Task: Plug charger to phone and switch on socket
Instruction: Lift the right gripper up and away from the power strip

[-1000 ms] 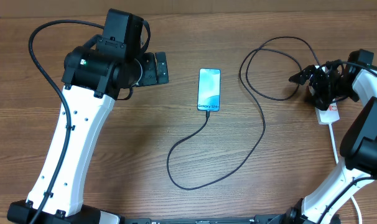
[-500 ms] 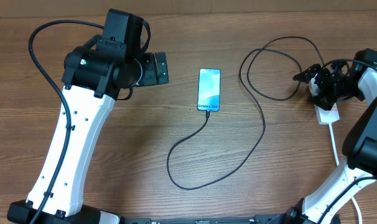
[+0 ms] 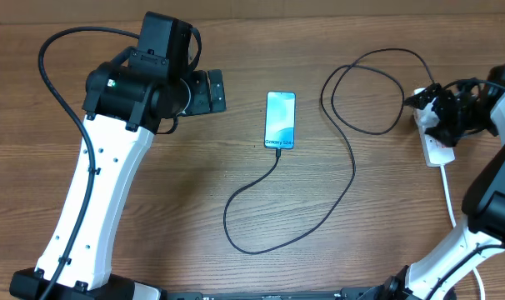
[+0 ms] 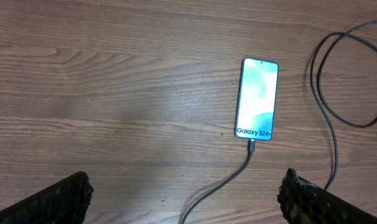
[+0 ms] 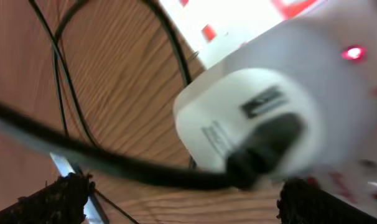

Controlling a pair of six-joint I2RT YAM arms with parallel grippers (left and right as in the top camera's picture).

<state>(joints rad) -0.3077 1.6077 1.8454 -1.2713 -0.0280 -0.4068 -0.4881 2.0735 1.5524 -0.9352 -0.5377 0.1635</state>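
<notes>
The phone (image 3: 280, 121), a slim rectangular handset with a light blue-teal screen, lies flat near the middle of the brown wooden table (image 3: 386, 250). The charger (image 3: 352, 171), a long thin black cable, has its small tip seated in the phone's near short edge. From there it loops toward me, swings right and curls up to the socket (image 3: 437, 148), a small white power strip with red markings at the table's right edge. A rounded white adapter (image 5: 251, 124) carrying the cable's black end sits in the strip, and a red light (image 5: 353, 53) glows beside it. A white cord (image 3: 448, 196) trails from the strip toward my base.

My right gripper (image 3: 440, 112) hangs just over the adapter, jaws spread wide and gripping nothing. My left gripper (image 4: 188, 205) hovers left of the phone, well apart from it, jaws fully spread and empty.
</notes>
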